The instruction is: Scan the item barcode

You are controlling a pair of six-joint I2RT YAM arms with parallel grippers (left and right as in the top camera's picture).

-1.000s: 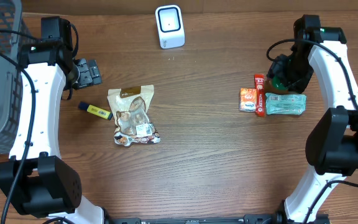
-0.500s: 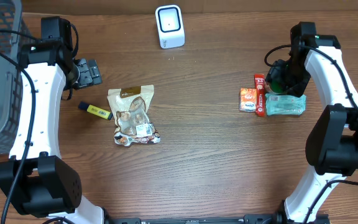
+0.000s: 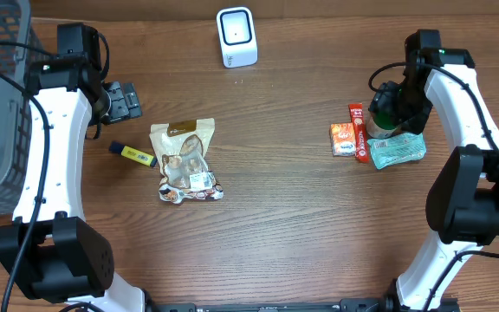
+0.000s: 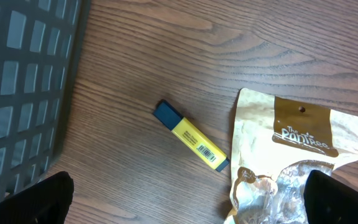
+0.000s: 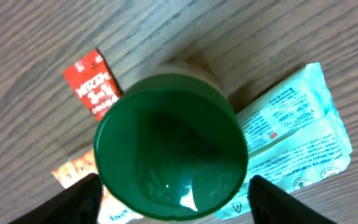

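Right gripper (image 5: 176,199) straddles one round, glossy green-lidded jar (image 5: 169,143), jaws wide; whether they press it, I cannot tell. The jar stands among three flat packets: red sachet (image 5: 95,84), orange packet (image 3: 344,139), crinkly teal wrapper (image 5: 294,130). Left gripper (image 4: 185,199) gapes above one yellow marker (image 4: 191,143) and one beige foil pouch (image 4: 297,143). One white boxy scanner (image 3: 236,36) sits well apart.

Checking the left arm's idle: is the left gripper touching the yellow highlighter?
Apart. Left wrist view: the yellow highlighter lies on bare wood, clear of the open left gripper.
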